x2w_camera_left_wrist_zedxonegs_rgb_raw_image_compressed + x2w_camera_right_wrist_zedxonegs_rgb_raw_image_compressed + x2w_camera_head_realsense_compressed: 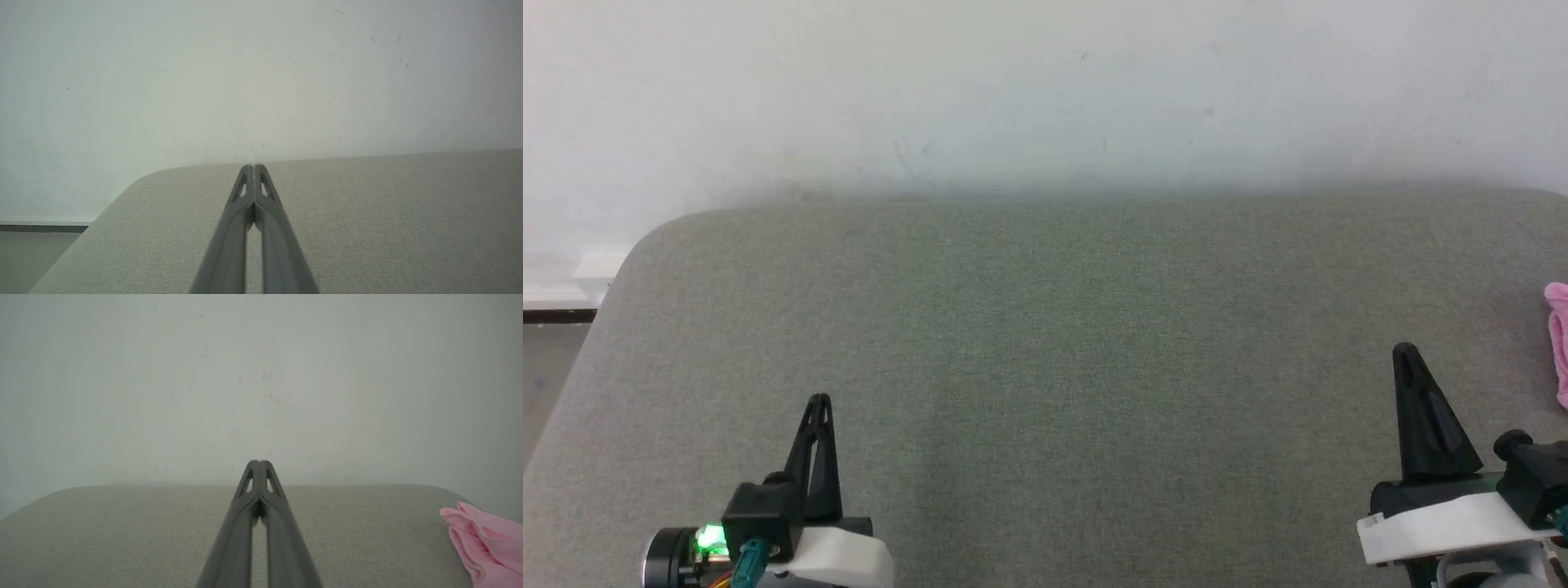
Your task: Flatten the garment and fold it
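Plainly nothing is begun: the garment (pixel 490 547) lies bunched at the table's (pixel 1045 367) right edge, while the left end effector (pixel 819 401) and right end effector (pixel 1403 350) sit closed, empty.

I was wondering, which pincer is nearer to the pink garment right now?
Right. The right pincer sits just left of the pink garment, not touching it; the left pincer is far off to its left across the grey surface.
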